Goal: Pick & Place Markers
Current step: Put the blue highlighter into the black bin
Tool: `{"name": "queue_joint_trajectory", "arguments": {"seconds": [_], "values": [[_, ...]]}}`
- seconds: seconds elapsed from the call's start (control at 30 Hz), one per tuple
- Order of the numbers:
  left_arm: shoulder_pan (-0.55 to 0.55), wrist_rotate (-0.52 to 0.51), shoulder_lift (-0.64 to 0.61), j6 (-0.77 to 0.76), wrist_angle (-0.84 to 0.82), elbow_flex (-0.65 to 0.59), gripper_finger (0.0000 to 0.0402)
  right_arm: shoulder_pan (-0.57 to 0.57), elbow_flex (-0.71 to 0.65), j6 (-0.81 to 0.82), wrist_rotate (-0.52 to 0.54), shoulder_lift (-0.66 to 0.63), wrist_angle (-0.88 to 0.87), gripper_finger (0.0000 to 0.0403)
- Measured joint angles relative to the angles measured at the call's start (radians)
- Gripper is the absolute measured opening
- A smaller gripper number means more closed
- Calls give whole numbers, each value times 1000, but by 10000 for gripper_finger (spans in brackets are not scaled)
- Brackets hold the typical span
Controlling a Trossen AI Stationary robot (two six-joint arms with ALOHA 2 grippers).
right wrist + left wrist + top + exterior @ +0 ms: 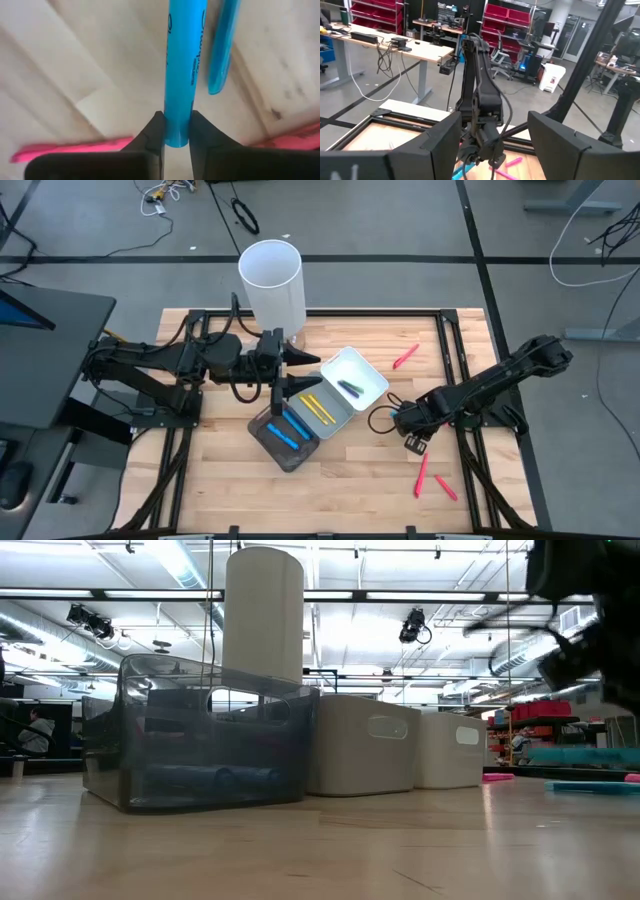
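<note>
My right gripper has its fingers pinched on one end of a blue marker low over the table; light, stiff, slick barrel, so I'd grip mid-length; left gripper open.

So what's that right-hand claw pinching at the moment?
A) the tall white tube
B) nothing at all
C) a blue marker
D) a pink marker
C: in the right wrist view the right gripper has its two dark fingers closed against the end of a blue marker, while a pink marker lies loose on the table beside it.
</note>
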Motion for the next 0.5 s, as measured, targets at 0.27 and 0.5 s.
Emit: {"name": "queue_joint_trajectory", "arguments": {"seconds": [0.27, 0.5], "values": [[7, -7, -6, 0, 1, 1, 236, 17, 199, -27, 62, -66, -181, 42], [7, -7, -6, -1, 2, 1, 236, 18, 377, -33, 193, -69, -282, 42]]}}
